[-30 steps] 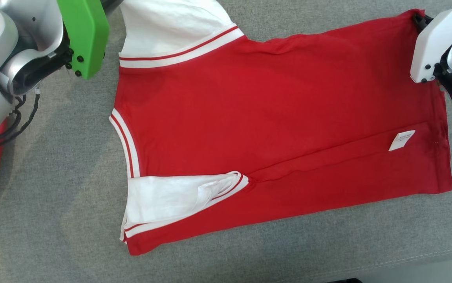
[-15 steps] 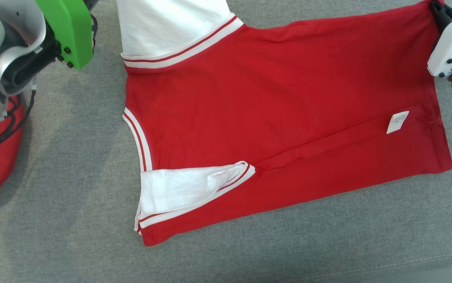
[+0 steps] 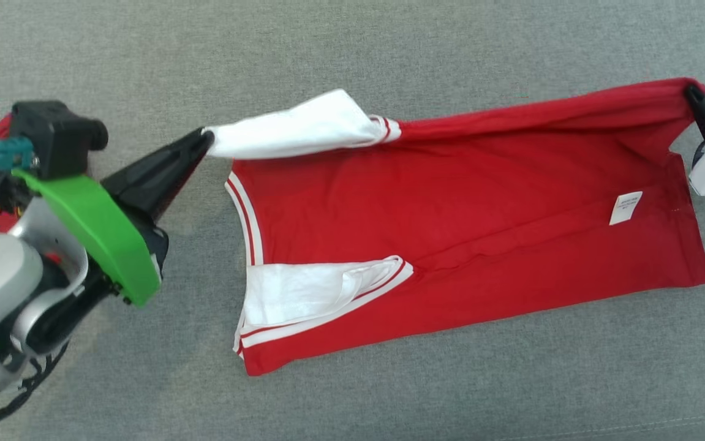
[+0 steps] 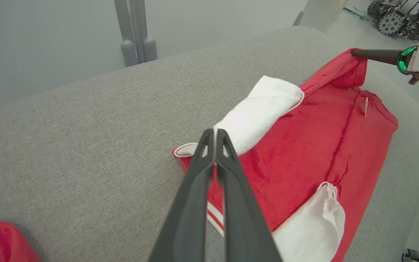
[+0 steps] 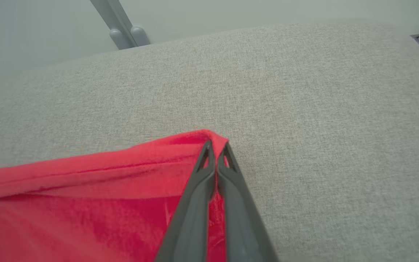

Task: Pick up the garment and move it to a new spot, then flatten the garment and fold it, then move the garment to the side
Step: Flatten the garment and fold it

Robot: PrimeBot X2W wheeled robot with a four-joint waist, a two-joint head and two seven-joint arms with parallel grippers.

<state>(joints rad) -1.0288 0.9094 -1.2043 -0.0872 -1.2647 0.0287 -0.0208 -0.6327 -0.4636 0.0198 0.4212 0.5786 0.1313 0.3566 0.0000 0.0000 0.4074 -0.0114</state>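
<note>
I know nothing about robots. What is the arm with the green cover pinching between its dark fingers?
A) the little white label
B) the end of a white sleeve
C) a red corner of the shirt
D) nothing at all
B: the left gripper is shut on the tip of the white sleeve of the red shirt. It is the right gripper that pinches a red corner.

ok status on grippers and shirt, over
Left gripper shut on garment, at white sleeve. Right gripper shut on its hem corner. Far edge stretched between them. Other red cloth at left, apart.
</note>
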